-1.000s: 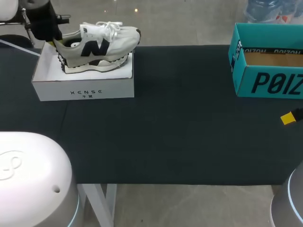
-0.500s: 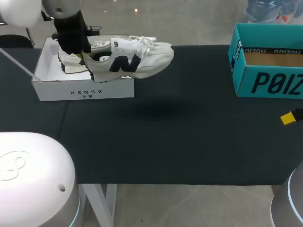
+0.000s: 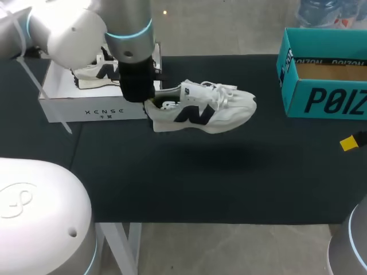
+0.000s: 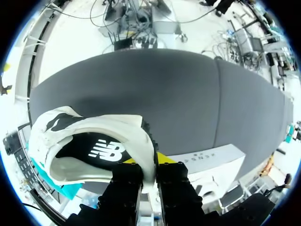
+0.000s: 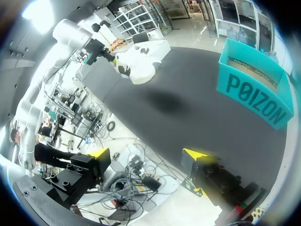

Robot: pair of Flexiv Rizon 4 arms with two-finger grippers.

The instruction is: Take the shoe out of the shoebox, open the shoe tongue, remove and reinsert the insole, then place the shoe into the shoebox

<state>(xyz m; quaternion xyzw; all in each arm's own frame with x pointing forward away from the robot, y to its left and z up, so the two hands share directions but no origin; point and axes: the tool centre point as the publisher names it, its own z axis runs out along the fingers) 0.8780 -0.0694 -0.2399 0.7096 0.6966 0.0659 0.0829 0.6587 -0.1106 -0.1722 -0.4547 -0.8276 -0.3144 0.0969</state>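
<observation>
1. Nearest you, at the table's right edge, your right gripper point(image 5: 146, 160) hangs with its yellow-tipped fingers spread wide. It holds nothing.
2. The dark table point(image 3: 229, 183) lies bare ahead of it. A soft shadow marks the cloth under the shoe.
3. Over the middle of the table, the white shoe point(image 3: 200, 109) with a dark side logo is held in the air. It lies roughly level, with the toe pointing towards your right side. It is clear of the box and does not touch the table.
4. Your left gripper point(image 4: 149, 174) is clamped on the shoe's heel. In the left wrist view, one finger sits inside the opening and the other outside, pinching the heel wall between them.
5. Just behind the heel, on the far left, stands the white shoebox point(image 3: 100, 109), open. A second shoe point(image 3: 94, 71) lies inside it.
6. At the far right stands an open teal box point(image 3: 324, 97), well apart from the shoe.
7. Progress: taking the shoe out looks nearly done, but the shoe is not yet set down. Opening the tongue, removing and refitting the insole, and returning the shoe to the shoebox all remain.
</observation>
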